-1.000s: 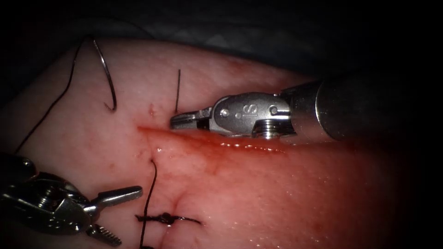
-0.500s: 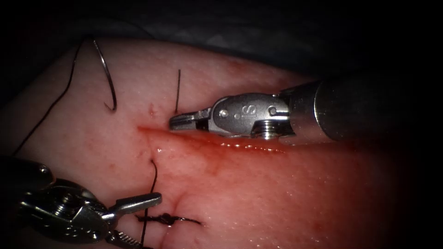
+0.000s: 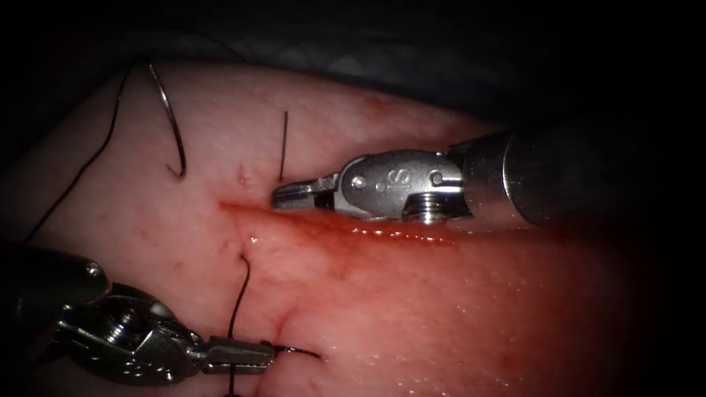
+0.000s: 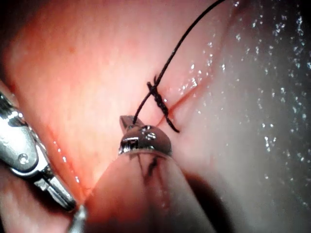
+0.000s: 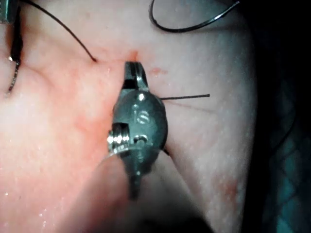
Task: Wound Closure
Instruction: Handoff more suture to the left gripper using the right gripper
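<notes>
We are clamping the left tool (image 3: 243, 356) on limp, slippery thread (image 3: 237, 305) beside the knot (image 4: 158, 97); right tool (image 3: 294, 195) is closed beside the stiff thread end (image 3: 283, 145); the needle (image 3: 170, 117) is lying free.

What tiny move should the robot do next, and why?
Probably the left tool should gently draw its thread taut. Its jaws are shut on the thread beside the knot, the right tool is closed beside the short end, and the needle lies free on the tissue.
</notes>
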{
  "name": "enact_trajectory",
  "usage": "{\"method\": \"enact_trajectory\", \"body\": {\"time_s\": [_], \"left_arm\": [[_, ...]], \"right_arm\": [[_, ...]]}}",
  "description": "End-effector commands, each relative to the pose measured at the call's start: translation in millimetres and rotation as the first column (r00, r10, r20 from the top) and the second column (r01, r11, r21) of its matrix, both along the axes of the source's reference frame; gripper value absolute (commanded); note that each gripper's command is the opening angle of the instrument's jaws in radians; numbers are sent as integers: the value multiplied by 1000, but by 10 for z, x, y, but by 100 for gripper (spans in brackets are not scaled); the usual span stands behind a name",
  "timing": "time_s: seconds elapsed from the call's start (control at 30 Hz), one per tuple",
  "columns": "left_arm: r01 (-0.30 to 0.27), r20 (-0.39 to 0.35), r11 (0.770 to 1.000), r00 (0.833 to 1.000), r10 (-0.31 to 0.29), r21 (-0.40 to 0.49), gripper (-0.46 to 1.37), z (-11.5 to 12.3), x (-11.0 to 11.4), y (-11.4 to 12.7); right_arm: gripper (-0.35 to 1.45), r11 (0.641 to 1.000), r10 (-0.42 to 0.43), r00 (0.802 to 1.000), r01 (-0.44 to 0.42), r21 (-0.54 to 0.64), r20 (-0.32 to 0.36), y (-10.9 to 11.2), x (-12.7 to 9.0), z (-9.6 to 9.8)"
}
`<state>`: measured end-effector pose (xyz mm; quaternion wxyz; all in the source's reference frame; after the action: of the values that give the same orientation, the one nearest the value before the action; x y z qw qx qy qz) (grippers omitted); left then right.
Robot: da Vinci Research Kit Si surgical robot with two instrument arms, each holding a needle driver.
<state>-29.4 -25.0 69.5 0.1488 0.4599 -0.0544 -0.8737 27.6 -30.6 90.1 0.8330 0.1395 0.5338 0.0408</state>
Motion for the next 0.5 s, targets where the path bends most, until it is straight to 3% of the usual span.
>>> {"method": "enact_trajectory", "body": {"time_s": [0.03,0.23,0.4,0.5], "left_arm": [[-7,0,1000,1000,7,4,-35,0,1,1],[-16,7,1000,1000,16,3,-35,9,1,16],[-24,12,1000,1000,24,-4,-35,16,0,28],[-19,14,1000,1000,19,4,-35,22,-2,36]], "right_arm": [[-35,1000,4,1000,-4,-2,1,0,0,1],[-34,1000,-1,1000,1,-4,-1,-2,-1,4],[33,1000,-18,999,18,-2,-31,-4,-3,3],[101,1000,-19,997,19,-3,-74,-4,-4,-2]]}}
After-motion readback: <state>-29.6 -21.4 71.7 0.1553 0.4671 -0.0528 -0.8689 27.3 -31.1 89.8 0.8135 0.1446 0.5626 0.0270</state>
